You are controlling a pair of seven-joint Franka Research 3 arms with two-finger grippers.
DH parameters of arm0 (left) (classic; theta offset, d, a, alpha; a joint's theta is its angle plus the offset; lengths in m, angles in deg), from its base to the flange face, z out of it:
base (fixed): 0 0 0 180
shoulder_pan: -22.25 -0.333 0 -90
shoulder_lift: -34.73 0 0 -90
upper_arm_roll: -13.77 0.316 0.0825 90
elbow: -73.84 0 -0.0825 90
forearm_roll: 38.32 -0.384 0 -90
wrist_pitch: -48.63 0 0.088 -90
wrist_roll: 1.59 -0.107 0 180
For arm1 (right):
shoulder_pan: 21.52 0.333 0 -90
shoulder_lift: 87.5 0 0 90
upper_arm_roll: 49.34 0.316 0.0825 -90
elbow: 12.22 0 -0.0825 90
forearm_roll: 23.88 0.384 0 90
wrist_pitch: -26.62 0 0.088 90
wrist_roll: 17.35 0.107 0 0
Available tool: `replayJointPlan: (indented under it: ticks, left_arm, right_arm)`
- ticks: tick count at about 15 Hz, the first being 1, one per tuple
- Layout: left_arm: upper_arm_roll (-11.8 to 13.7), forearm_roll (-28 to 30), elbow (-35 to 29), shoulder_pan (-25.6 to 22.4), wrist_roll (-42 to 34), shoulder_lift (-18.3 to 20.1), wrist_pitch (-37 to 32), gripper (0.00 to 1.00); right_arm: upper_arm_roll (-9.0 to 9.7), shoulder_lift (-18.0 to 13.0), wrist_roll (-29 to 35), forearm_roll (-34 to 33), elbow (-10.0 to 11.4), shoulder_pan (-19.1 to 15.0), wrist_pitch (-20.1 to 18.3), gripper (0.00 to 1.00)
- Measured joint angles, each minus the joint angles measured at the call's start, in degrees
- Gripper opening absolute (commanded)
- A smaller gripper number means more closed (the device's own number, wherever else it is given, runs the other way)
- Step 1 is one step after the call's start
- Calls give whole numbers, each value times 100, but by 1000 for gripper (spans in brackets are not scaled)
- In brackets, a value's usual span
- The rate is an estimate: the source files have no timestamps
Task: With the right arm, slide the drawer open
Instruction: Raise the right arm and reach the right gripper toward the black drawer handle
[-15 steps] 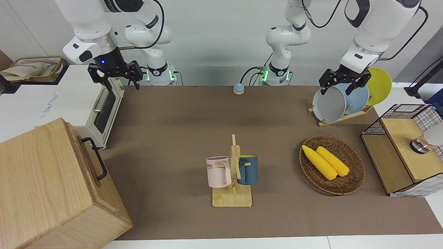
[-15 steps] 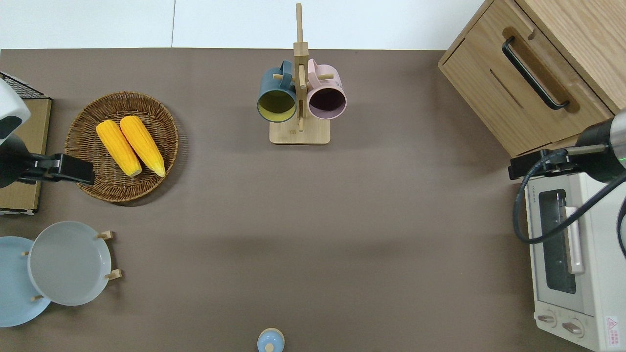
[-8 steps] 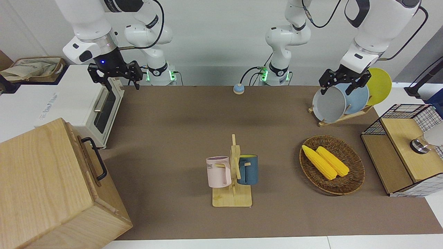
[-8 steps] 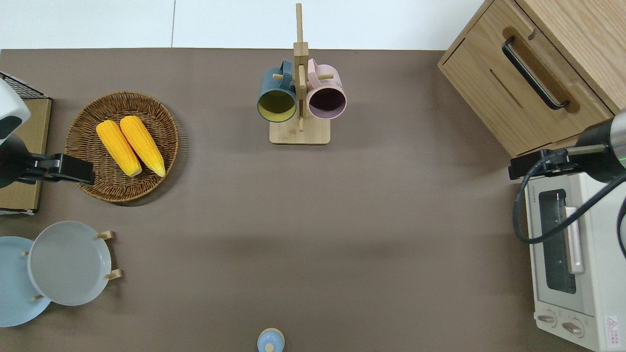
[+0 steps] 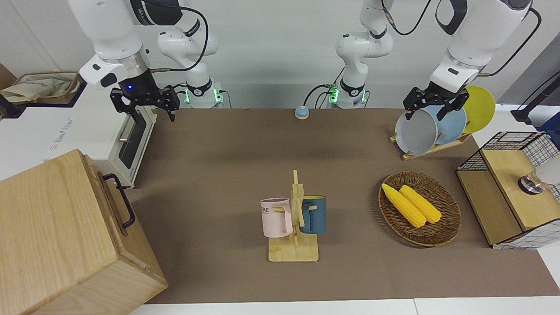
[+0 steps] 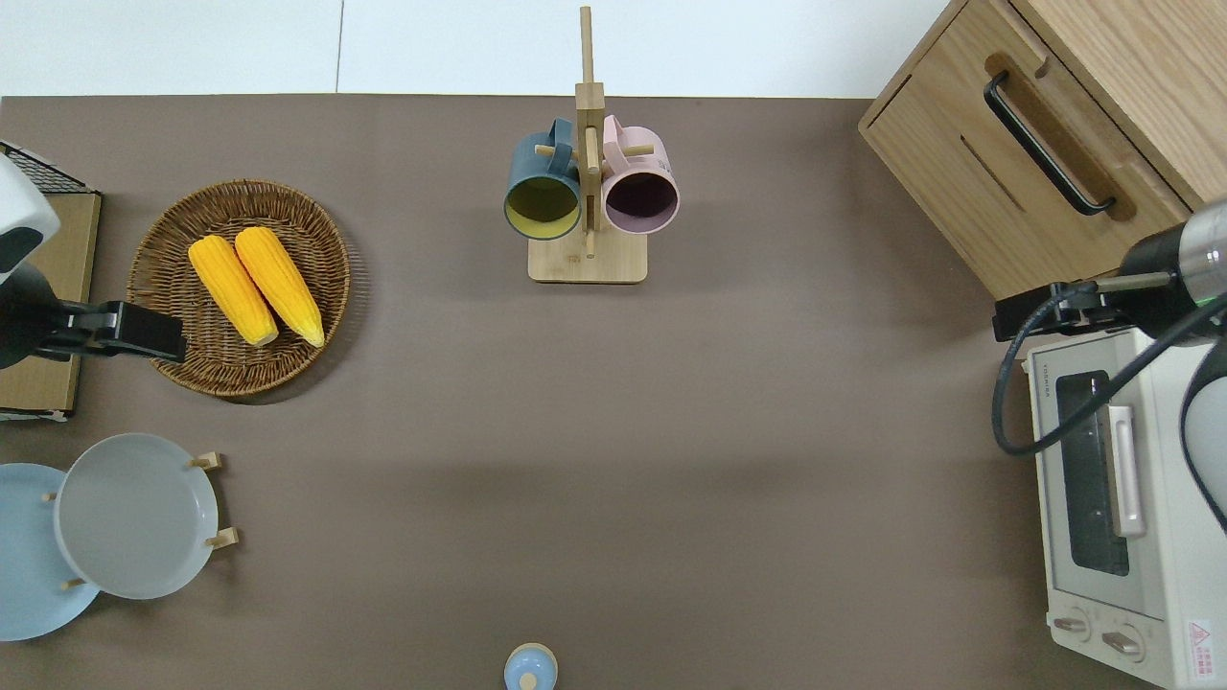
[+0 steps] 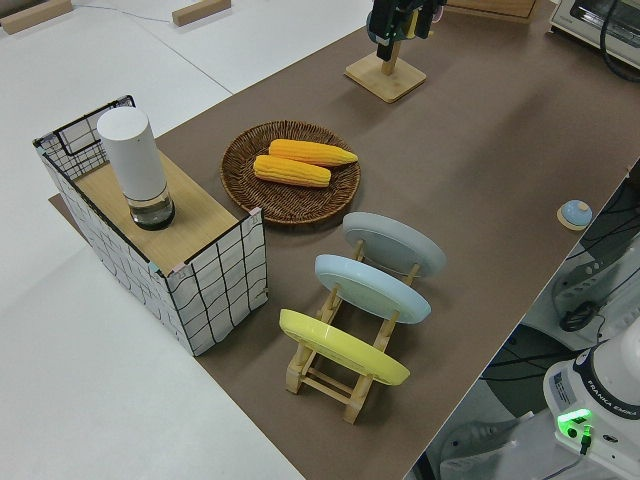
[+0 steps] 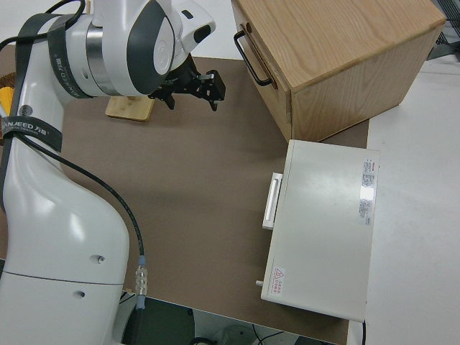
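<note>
The drawer [image 6: 1007,182] is the top front of the pale wooden cabinet [image 5: 52,236] at the right arm's end of the table. It sits flush, with its black bar handle [image 6: 1050,144] free. My right gripper [image 5: 146,108] hangs open and empty, blue light lit at its wrist. The overhead view shows the right gripper [image 6: 1021,319] over the gap between the cabinet and the toaster oven. The right side view has that gripper [image 8: 192,97] apart from the handle [image 8: 253,54]. The left arm is parked with its gripper [image 5: 426,113] open.
A white toaster oven [image 6: 1122,498] stands beside the cabinet, nearer to the robots. A mug rack [image 5: 294,218] with two mugs is mid-table. A wicker basket [image 5: 446,223] of corn, a plate rack [image 5: 431,151] and a wire-grid box [image 5: 507,192] sit toward the left arm's end.
My right gripper has moved a little away from the robots, toward the cabinet. The left arm and the drawer have not moved.
</note>
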Motion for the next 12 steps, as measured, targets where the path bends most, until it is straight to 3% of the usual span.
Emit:
replayJointPlan:
  ticks: [12]
  left_arm:
    - [0,0,0,0,0,0,0,993]
  right_arm:
    - [112,42,2,-316,-148,31,10,981]
